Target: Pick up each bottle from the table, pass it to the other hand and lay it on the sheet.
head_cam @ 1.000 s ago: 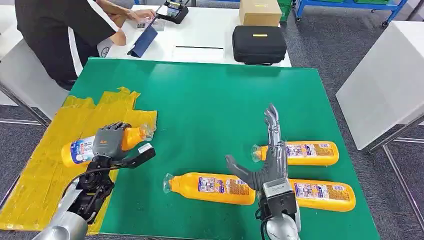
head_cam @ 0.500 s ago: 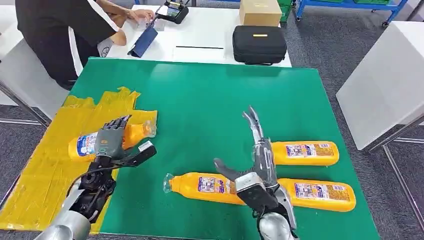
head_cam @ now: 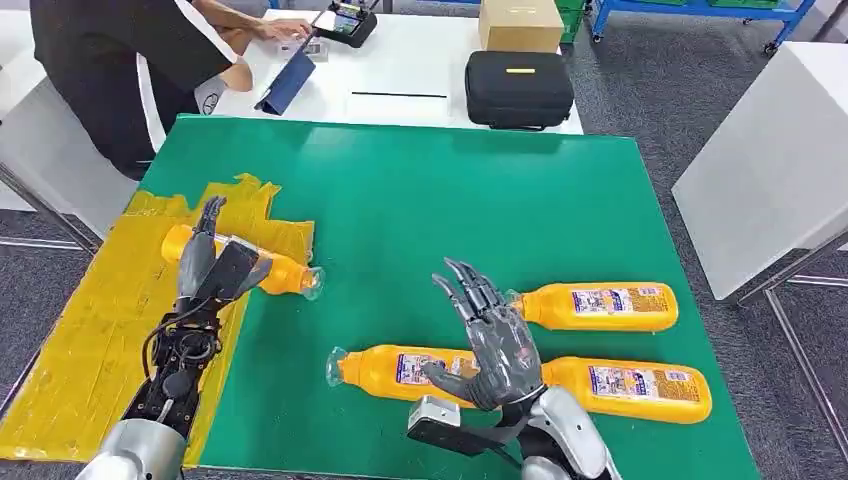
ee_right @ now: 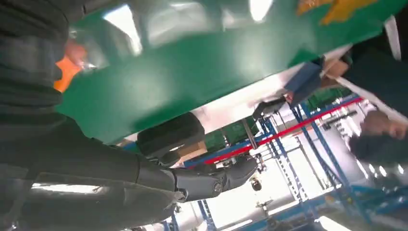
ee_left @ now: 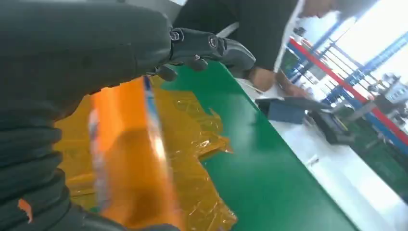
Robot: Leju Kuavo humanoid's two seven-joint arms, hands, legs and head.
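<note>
We lift left hand [head_cam: 215, 268] off bottle [head_cam: 275, 272] lying on yellow sheet [head_cam: 90, 330], fingers open. Right hand [head_cam: 495, 345] hovers fingers wide over desk [head_cam: 420, 200] bottles at 5 o'clock.

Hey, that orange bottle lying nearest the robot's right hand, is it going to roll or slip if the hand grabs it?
Probably rolls: the bottle is round-bodied and lies on its side on the smooth green table. Its glossy label may be a bit slippery. The right hand hovers above, fingers spread, holding nothing.
</note>
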